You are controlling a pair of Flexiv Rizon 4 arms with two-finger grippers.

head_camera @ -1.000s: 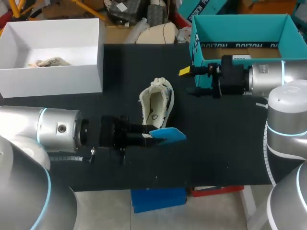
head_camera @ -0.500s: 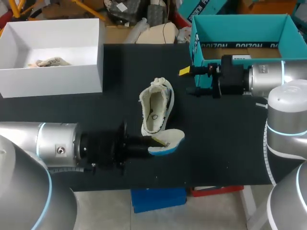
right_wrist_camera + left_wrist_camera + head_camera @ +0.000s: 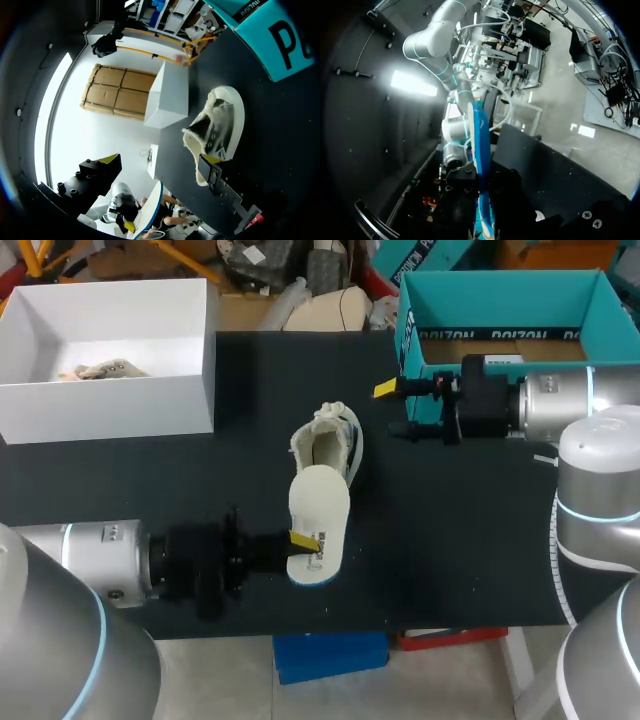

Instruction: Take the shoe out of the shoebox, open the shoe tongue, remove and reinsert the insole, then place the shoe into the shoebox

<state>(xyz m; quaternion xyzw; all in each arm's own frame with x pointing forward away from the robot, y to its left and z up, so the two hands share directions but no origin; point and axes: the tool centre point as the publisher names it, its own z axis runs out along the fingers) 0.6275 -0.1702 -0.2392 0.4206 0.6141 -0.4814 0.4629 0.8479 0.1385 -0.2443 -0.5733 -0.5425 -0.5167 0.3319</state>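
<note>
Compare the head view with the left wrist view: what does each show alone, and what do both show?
Only the head view: the shoe, the white box, the teal shoebox and the open right gripper. Only the left wrist view: the blue underside of the insole, seen nearly edge-on. Both: the insole held in the left gripper, and the black table.

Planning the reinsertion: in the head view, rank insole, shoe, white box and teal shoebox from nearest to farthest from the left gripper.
1. White insole with blue underside: held in the left gripper.
2. Cream fleece-lined shoe: just beyond the insole, mid-table.
3. Open white box at far left.
4. Teal cardboard shoebox at far right.
</note>
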